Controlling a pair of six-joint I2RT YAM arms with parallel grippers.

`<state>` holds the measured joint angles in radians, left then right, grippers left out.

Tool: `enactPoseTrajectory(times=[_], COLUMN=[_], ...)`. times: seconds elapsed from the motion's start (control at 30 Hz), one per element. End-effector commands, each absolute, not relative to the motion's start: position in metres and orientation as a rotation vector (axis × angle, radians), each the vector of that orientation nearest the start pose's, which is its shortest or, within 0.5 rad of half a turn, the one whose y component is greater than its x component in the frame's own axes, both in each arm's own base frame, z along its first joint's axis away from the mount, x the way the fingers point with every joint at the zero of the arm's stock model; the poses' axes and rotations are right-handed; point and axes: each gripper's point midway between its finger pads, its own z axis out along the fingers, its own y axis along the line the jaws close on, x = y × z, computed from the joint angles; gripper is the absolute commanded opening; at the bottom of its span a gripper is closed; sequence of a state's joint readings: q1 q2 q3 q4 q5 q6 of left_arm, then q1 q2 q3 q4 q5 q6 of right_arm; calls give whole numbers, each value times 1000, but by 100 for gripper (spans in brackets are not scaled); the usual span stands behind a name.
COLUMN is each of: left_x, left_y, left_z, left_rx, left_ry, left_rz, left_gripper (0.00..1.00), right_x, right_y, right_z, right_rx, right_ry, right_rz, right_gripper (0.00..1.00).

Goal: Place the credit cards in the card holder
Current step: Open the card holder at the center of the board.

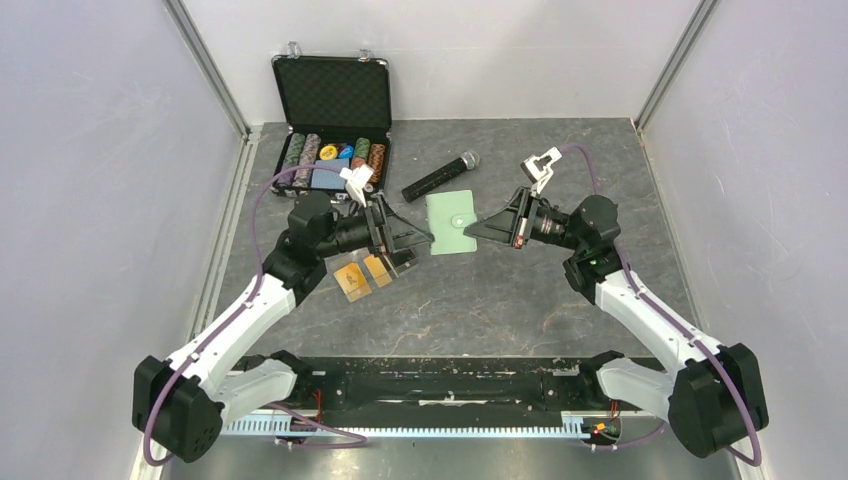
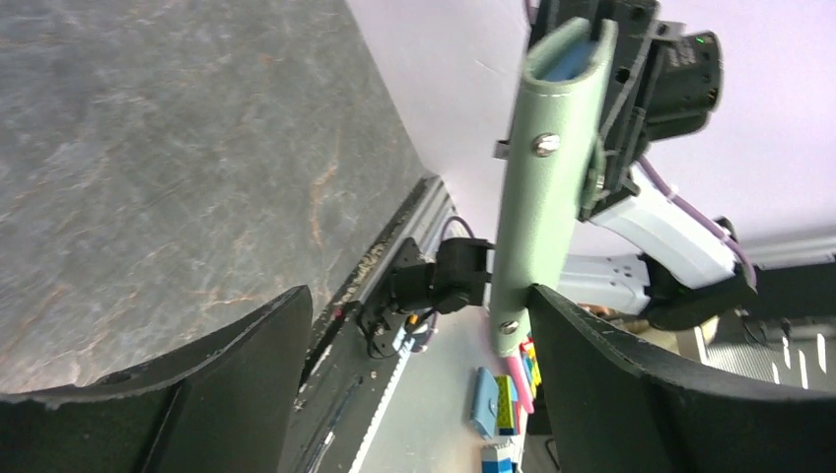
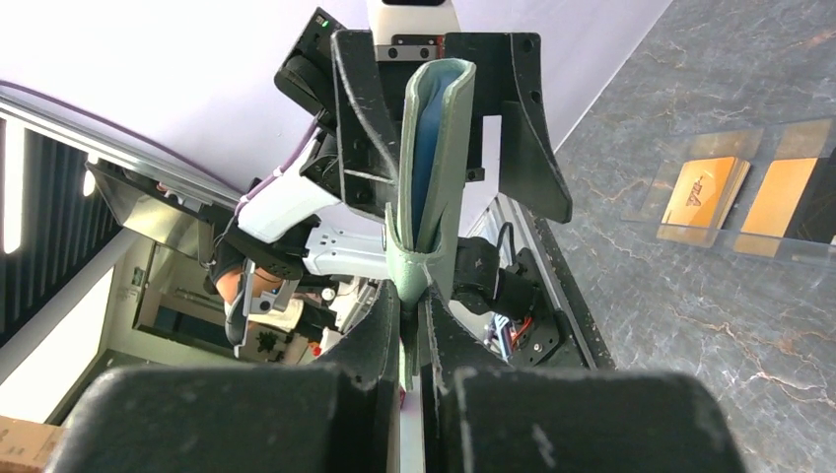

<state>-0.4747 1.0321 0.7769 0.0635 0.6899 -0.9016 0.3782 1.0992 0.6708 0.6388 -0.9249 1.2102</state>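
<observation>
The sage-green card holder (image 1: 452, 222) hangs flat above the table between my two grippers. My right gripper (image 1: 482, 229) is shut on its right edge; in the right wrist view the holder (image 3: 434, 168) stands edge-on from the closed gripper (image 3: 409, 307), its light blue inside showing. My left gripper (image 1: 415, 240) is open at the holder's left edge. In the left wrist view (image 2: 416, 296) the holder (image 2: 547, 177) rests against one finger (image 2: 631, 374). Orange cards (image 1: 362, 274) lie in a clear tray below the left gripper, also in the right wrist view (image 3: 702, 192), with a black card (image 3: 820, 209) beside them.
An open poker chip case (image 1: 332, 120) stands at the back left with chips and a blue block inside. A black microphone (image 1: 440, 176) lies just behind the card holder. The cell's walls close in on both sides.
</observation>
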Motion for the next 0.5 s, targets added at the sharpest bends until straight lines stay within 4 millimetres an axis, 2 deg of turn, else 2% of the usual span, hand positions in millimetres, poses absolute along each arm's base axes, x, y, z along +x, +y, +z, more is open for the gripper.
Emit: enactPoseTrajectory(times=[0.0, 0.1, 0.17, 0.27, 0.33, 0.37, 0.47], left_x=[201, 197, 195, 192, 193, 194, 198], left_y=[-285, -292, -294, -296, -296, -295, -292], left_z=[318, 321, 323, 323, 321, 320, 311], left_rx=[278, 305, 308, 316, 302, 295, 262], left_ry=[1851, 1844, 1835, 1831, 1836, 1838, 1887], left_rz=[-1717, -1737, -1756, -1768, -1764, -1758, -1695], left_gripper=[86, 82, 75, 54, 37, 29, 13], right_x=[206, 207, 208, 210, 214, 216, 228], right_y=[264, 265, 266, 266, 266, 265, 261], right_z=[329, 323, 320, 316, 309, 307, 289], right_rx=[-289, -280, -274, -268, -255, -249, -230], right_ry=[1698, 1721, 1732, 1748, 1783, 1805, 1925], right_rz=[1879, 1865, 1856, 1834, 1799, 1772, 1616], right_gripper=[0, 0, 0, 0, 2, 5, 32])
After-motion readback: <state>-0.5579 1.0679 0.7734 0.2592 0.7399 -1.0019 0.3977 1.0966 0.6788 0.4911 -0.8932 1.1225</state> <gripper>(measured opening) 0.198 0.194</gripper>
